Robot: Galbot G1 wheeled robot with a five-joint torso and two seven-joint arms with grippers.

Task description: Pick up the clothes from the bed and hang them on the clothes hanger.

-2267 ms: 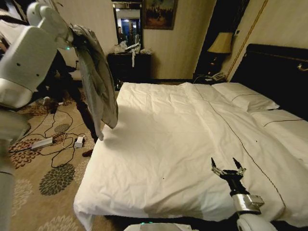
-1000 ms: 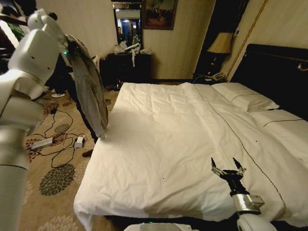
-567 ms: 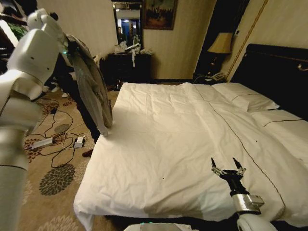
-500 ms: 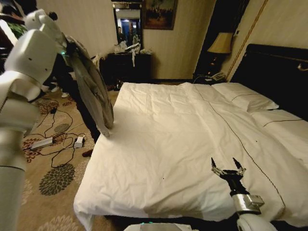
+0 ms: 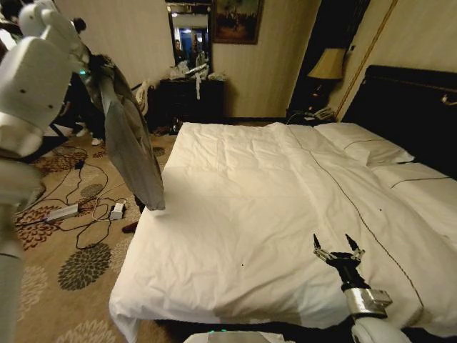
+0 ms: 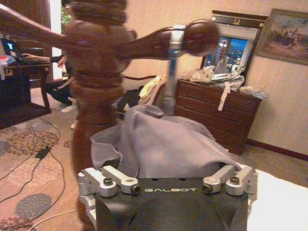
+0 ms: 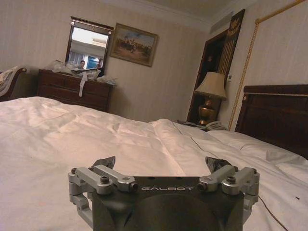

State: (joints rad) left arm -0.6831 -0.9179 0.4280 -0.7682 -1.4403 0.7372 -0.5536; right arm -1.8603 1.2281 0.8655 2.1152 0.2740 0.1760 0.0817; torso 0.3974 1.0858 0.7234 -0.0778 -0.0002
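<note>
The left gripper (image 6: 166, 185) is holding the grey shirt (image 5: 131, 139) up high, off to the side of the bed (image 5: 235, 214), over the carpet. Its fingers are pinching the cloth. The shirt is hanging down and is touching the left edge of the bed. It is right next to a brown wooden stand (image 6: 98, 96). The right gripper (image 5: 338, 250) is resting low over the bed, with its fingers spread wide and holding nothing.

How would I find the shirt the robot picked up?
Start at the big bed with its white duvet and look past its left side, above the patterned carpet. The left gripper holds the grey shirt up high there. It is the one hanging cloth, darker than the bedding.
</note>
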